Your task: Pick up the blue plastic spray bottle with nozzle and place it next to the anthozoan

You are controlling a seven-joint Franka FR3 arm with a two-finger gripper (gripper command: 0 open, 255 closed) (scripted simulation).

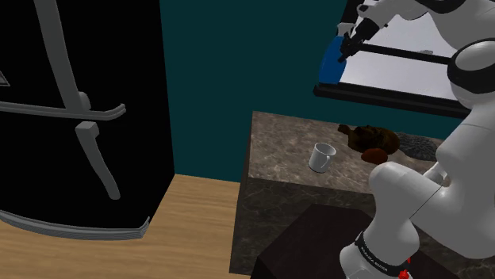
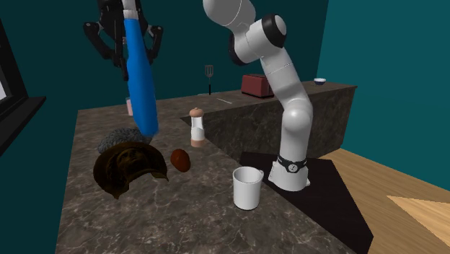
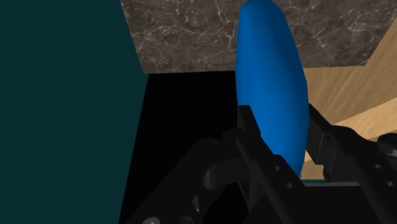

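one-arm placing task, carry stage. the gripper (image 3: 283, 143) is closed on the blue spray bottle (image 2: 140, 83), one black finger (image 3: 251, 137) on each side of its body. the bottle hangs high and clear of the marble counter (image 2: 216, 231), tilted, at the second exterior view's left. its lower end is above a grey bristly mound (image 2: 117, 137) and a brown curled object (image 2: 130, 167).

progress, as a judgement: the pick-up reads as done, since nothing supports the bottle but the fingers. what is left is the descent, the setting-down beside the anthozoan, and the release. a white mug (image 2: 247, 187) and a small shaker (image 2: 196, 126) stand nearer the arm, well apart from the bottle.

hard to make out: whether the grey mound or the brown object is the anthozoan. a white nozzle top shows on the bottle, whose body is drawn as a smooth blue spindle. the gripper's upper part is cut off by the second exterior view's top edge. in the shoulder view the arm covers the counter's right part. in the wrist view a black area lies between the teal wall and the bottle.
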